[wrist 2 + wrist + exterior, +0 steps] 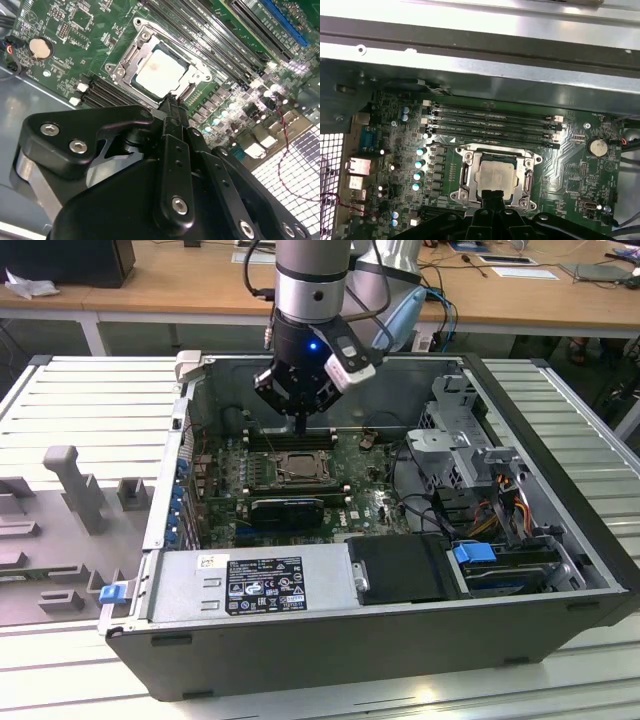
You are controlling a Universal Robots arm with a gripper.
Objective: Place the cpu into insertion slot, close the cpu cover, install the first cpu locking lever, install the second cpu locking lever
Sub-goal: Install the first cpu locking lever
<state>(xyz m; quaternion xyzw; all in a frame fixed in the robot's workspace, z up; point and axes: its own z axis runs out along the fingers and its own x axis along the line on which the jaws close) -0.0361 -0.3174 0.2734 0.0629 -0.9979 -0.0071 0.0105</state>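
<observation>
So, standing next to the rig: a big dark grey metal computer case (400,640) lies open on its side, with the green circuit board (365,502) flat on its floor. The silver-and-black robot arm (310,280) comes straight down into the case near the back wall. Its black gripper (300,428) hangs over the board's rear half, with the tip just beside the socket's edge. In both wrist views the gripper (172,102) (492,196) looks pinched together with nothing between the fingers.

The thin silvery square cpu cover (495,152) with the big window looks folded down flat over the socket. That square black-rimmed insertion slot (275,468) sits right beside the long black memory slots (490,125), toward the middle of the board's back edge. The small pale silvery-beige square cpu (160,75) (495,176) is seated in it and shows through the window, level as far as I can tell. I honestly can't make out whether the locking levers are latched.

My guess on handling is that the chip is light, thin and stiff, with a slick top. It's fragile where it meets the socket contacts, so it should only be held by its edges. The cover is springy stamped metal and should be pressed on its frame, not through the window.
</observation>
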